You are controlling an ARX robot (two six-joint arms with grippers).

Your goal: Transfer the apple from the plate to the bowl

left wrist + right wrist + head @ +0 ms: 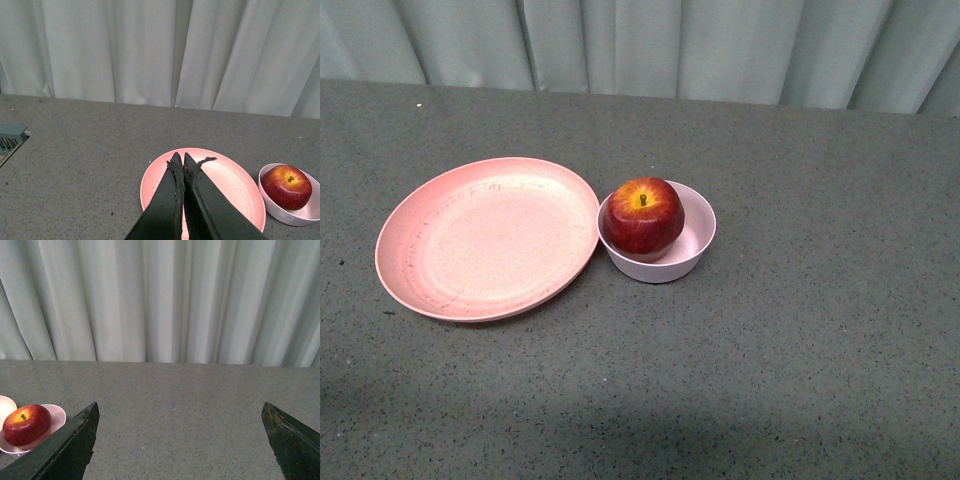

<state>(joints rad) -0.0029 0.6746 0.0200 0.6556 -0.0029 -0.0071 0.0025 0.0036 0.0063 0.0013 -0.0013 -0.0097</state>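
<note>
Dark fingers of the left gripper [180,160] are pressed together with nothing between them, held high on the near side of the plate [235,185]; those of the right gripper [180,412] are spread wide and empty, well away from the crockery. Little risk is judged to remain. A careless sweep of the left arm could nudge the plate, which touches the bowl [692,250], and the bowl could be tipped or shoved along the grey surface [800,340]. The apple [642,214] is seated in the bowl, stem up. It is glossy dark red with a yellow-orange patch round the stem, and it rises well above the rim.
</note>
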